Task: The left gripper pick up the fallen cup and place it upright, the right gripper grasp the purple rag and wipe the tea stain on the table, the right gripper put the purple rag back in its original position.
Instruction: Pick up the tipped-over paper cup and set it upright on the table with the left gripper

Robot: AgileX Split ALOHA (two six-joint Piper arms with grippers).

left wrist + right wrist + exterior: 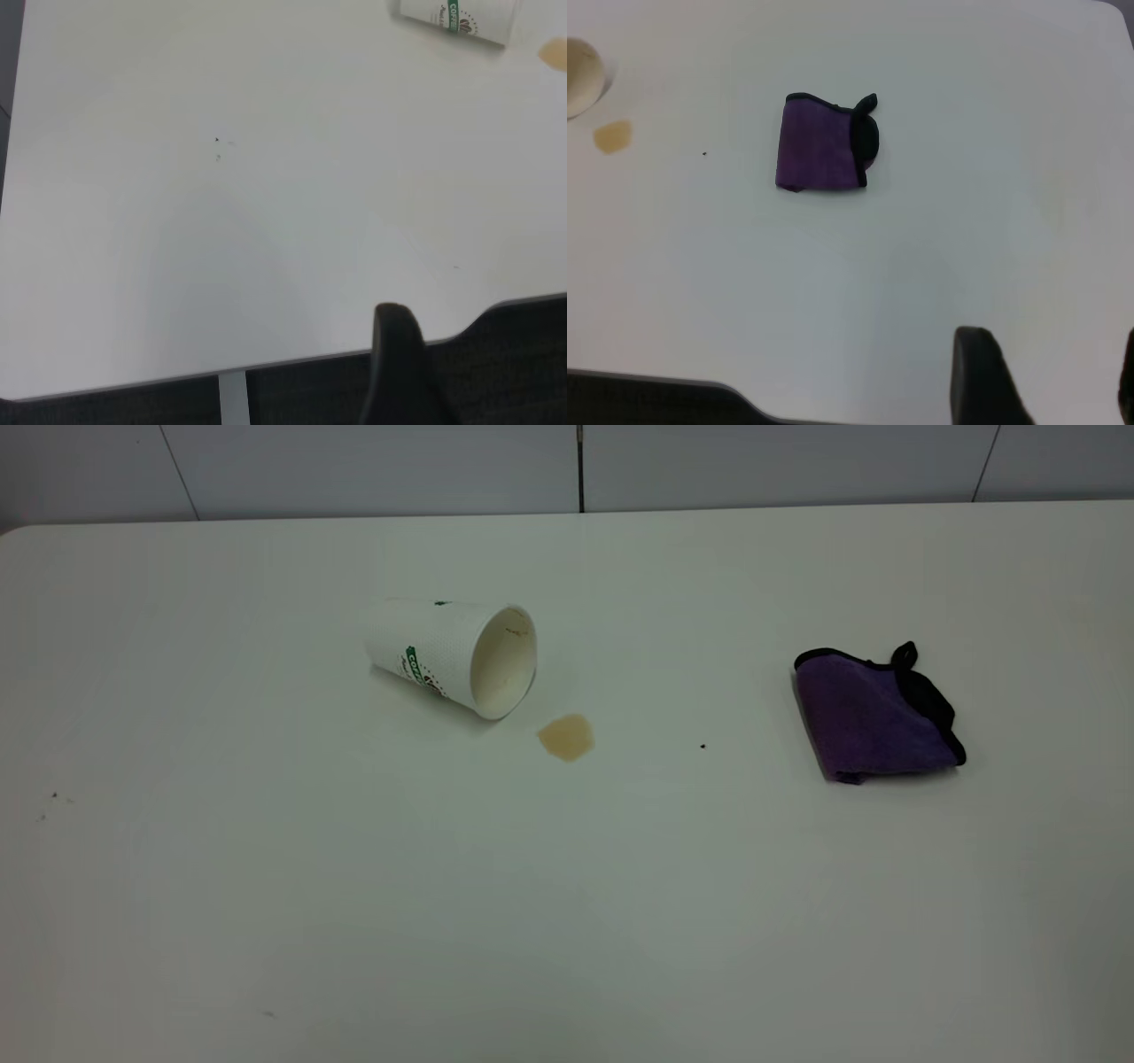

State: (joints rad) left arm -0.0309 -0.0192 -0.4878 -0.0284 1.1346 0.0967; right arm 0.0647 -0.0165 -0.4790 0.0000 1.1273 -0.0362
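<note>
The cup [452,655] lies on its side on the white table [266,868], left of centre, with its mouth turned toward the tea stain [566,736] just in front of it. The cup's side also shows in the left wrist view [459,18], far from my left gripper [483,350], of which only one dark finger [397,354] shows, over the table's near edge. The purple rag [873,713] lies folded at the right. In the right wrist view the rag [824,146] is well ahead of my open, empty right gripper [1054,363]. Neither gripper shows in the exterior view.
A tiny black speck [702,746] lies between the stain and the rag. A few small specks [53,797] mark the table's left side. A grey panelled wall [580,465] stands behind the table's far edge.
</note>
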